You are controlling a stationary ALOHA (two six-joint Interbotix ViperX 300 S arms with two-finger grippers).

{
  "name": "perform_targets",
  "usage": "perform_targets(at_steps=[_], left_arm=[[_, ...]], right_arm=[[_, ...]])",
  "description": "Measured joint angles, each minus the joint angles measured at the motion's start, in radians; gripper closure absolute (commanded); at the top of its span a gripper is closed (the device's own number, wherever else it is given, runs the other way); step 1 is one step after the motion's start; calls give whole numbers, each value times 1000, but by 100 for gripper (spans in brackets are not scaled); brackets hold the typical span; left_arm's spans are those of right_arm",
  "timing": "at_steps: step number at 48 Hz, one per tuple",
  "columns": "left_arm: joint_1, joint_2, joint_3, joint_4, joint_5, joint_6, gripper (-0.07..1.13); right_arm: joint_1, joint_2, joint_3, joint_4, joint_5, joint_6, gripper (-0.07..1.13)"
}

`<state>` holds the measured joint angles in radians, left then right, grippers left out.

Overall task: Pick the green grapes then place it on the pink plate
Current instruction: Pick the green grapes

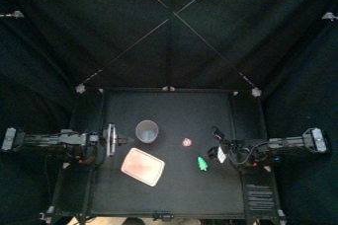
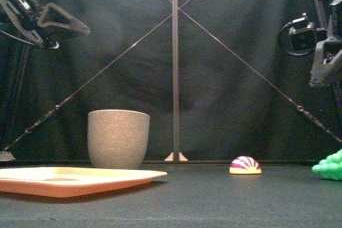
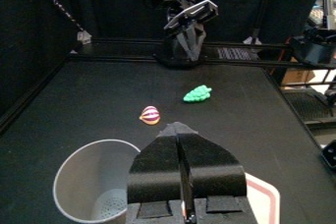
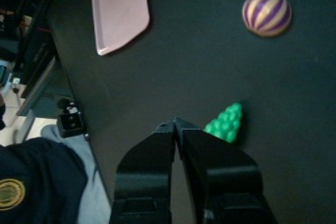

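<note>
A flat pink plate lies nearest the table's front edge, left of centre. The green grapes sit toward the right edge, below the right gripper, jaws pressed together, holding nothing. Farther back stand a striped toy and a grey cup. The left gripper, likewise closed and empty, hangs by the left edge.

It is a robot test booth in a laboratory: black curtains hang around a small black table, a left arm and a right arm flank it, and toy grapes lie there.
</note>
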<state>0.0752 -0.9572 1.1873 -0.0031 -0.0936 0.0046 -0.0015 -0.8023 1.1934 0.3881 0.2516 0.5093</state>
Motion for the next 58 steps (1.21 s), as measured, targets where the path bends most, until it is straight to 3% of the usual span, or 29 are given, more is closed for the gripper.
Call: perform_targets(at_steps=[4,8,21,36,58], left_arm=[[6,0,2,-2,0,0,91],[15,0,2,0,-2,0,91],[38,0,3,2,-2,0,91],[44,0,3,3,-2,0,91],[49,0,3,2,-3,0,91]], right_arm=[[0,2,0,2,35,71,19],[0,3,2,0,58,137,12],[14,60,32,-2,61,229,12],[25,258,41,-3,-38,229,12],[106,445,18,28,-210,229,13]])
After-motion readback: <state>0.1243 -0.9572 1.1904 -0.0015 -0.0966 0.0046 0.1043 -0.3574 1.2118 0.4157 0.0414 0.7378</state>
